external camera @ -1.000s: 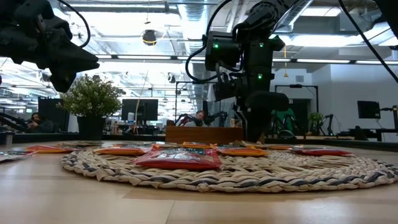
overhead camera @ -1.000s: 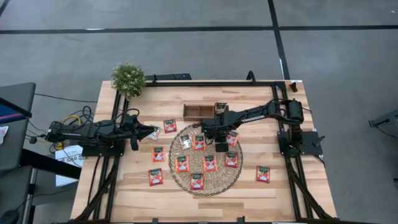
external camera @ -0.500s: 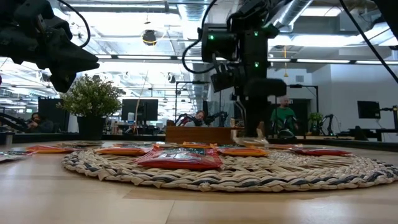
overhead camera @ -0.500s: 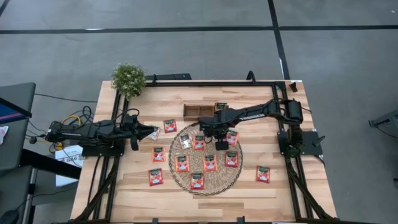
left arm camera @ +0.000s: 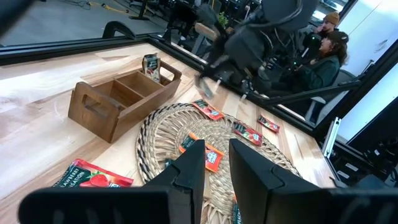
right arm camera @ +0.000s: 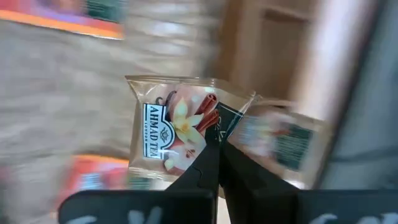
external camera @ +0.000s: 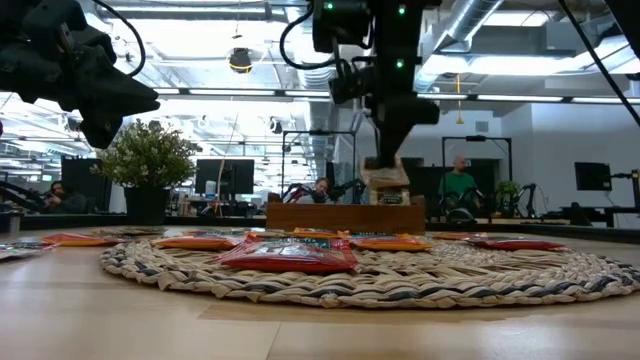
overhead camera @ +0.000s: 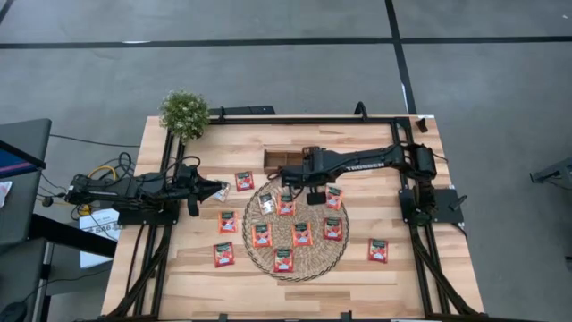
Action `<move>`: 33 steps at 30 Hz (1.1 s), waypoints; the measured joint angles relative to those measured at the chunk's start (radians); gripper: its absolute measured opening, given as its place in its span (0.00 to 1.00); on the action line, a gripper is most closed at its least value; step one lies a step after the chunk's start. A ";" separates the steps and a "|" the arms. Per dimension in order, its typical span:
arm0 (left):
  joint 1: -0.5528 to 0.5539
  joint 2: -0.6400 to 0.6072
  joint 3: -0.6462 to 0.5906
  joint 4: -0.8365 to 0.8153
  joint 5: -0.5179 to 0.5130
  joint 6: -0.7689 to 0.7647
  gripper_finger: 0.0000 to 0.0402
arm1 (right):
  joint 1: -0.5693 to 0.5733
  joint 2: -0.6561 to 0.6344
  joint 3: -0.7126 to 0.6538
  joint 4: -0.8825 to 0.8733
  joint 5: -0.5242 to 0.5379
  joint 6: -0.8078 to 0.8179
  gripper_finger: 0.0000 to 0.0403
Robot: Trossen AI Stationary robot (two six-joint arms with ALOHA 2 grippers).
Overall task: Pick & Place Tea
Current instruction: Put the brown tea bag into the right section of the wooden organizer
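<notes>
Above the woven mat (overhead camera: 295, 228), beside the wooden tray (external camera: 345, 216), a pale tea sachet (right arm camera: 177, 130) was pinched by the right gripper (right arm camera: 217, 152); red sachets (overhead camera: 261, 234) lay below. The left gripper (left arm camera: 216, 163), narrowly parted, was held apart.

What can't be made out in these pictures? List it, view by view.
- Right wrist view: everything behind the held sachet, pinched in the right gripper, is motion-blurred.
- High view: that sachet is hidden under the right arm.
- Low view: the tray hides its compartments behind its front wall.
- Left wrist view: the waiting left gripper covers the near part of the mat.
</notes>
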 joint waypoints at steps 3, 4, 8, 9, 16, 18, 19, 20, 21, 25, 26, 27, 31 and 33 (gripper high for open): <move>0.000 0.000 0.000 0.000 0.000 0.000 0.16 | -0.012 0.000 0.000 -0.012 0.120 -0.006 0.00; 0.000 0.000 0.000 0.000 0.000 0.000 0.16 | -0.017 0.000 0.000 -0.013 0.144 -0.006 0.00; 0.000 0.000 0.000 0.000 0.000 0.000 0.16 | -0.047 0.000 0.000 -0.005 0.210 0.039 0.00; 0.000 0.000 0.000 0.000 0.000 0.000 0.16 | -0.057 0.000 0.000 -0.006 0.214 0.048 0.00; 0.000 0.000 0.000 0.000 0.000 0.000 0.16 | -0.113 0.006 -0.072 0.000 0.230 0.063 0.00; 0.000 0.000 0.000 0.000 0.000 0.000 0.16 | -0.119 0.006 -0.105 0.023 0.231 0.063 0.00; 0.000 0.000 0.000 0.000 0.000 0.000 0.16 | -0.120 0.006 -0.119 0.032 0.235 0.064 0.00; 0.000 0.000 0.000 0.000 0.000 0.000 0.16 | -0.120 0.006 -0.130 0.033 0.245 0.064 0.00; 0.000 0.000 0.000 0.000 0.000 0.000 0.16 | -0.120 0.006 -0.134 0.032 0.258 0.064 0.00; 0.000 0.000 0.000 0.000 0.000 0.000 0.16 | -0.119 0.006 -0.134 0.064 0.285 0.064 0.00; 0.000 0.000 0.000 0.000 0.000 0.000 0.16 | -0.119 0.006 -0.134 0.077 0.285 0.064 0.00; 0.000 0.000 0.000 0.000 0.000 0.000 0.16 | -0.118 0.006 -0.134 0.087 0.285 0.064 0.00; 0.000 0.000 0.000 0.000 0.000 0.000 0.16 | -0.119 0.006 -0.134 0.107 0.285 0.063 0.00; 0.000 0.000 0.000 0.000 0.000 0.000 0.16 | -0.123 0.008 -0.134 0.121 0.285 0.062 0.00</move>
